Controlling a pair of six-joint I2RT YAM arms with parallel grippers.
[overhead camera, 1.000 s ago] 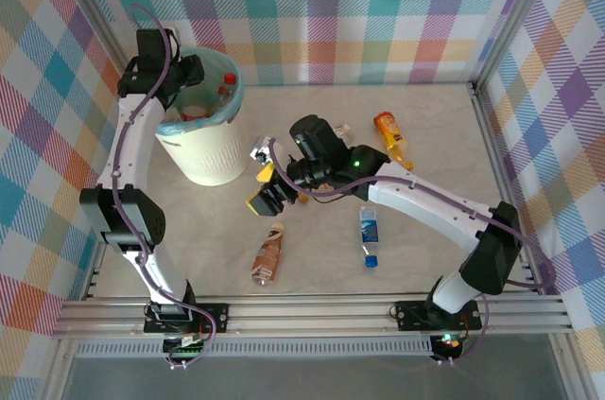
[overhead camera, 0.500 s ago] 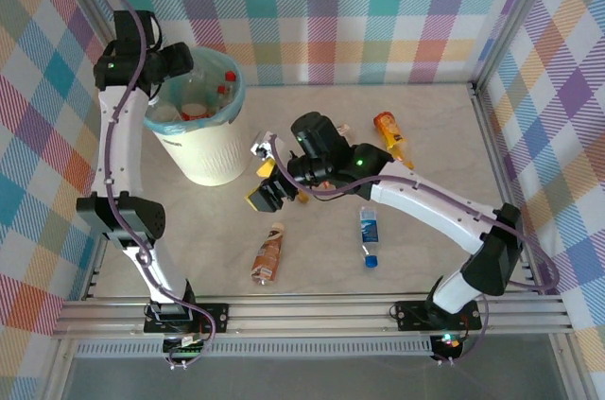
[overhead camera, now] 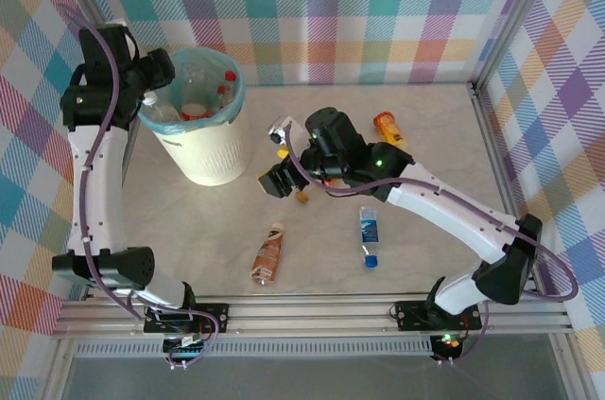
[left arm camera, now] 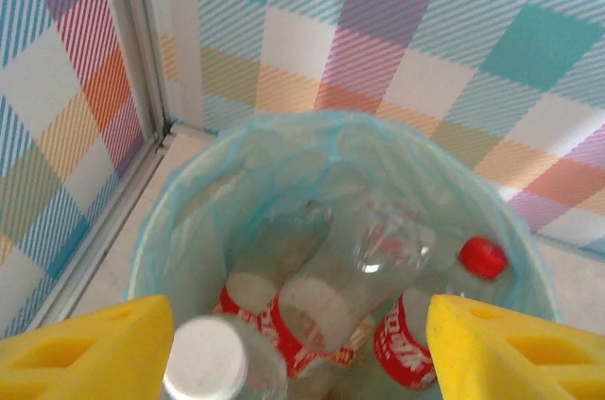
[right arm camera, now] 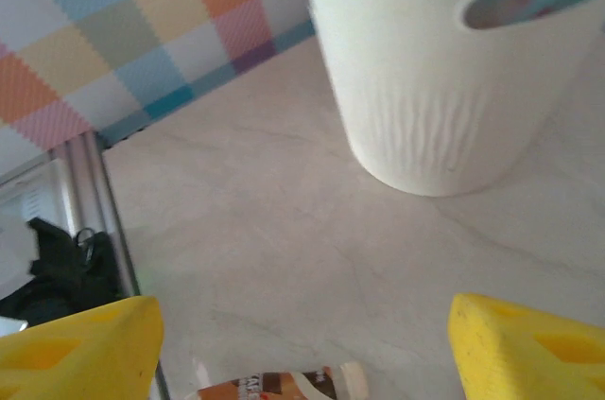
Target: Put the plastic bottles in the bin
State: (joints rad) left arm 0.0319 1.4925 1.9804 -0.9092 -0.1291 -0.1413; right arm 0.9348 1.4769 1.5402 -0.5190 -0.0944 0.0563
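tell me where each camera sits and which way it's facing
top external: fixed above and behind the arms, looking down on the table; the left arm and right arm show.
left wrist: above the bin, looking down into it at clear bottles; the left gripper open, yellow fingertips in the bottom corners.
right wrist: high over the table, facing the bin's white wall; the right gripper open, its yellow pads in the bottom corners.
shared: all three see the bin; top external and right wrist both see the brown bottle.

The right wrist view's lower edge cuts off a brown bottle [right arm camera: 274, 385].
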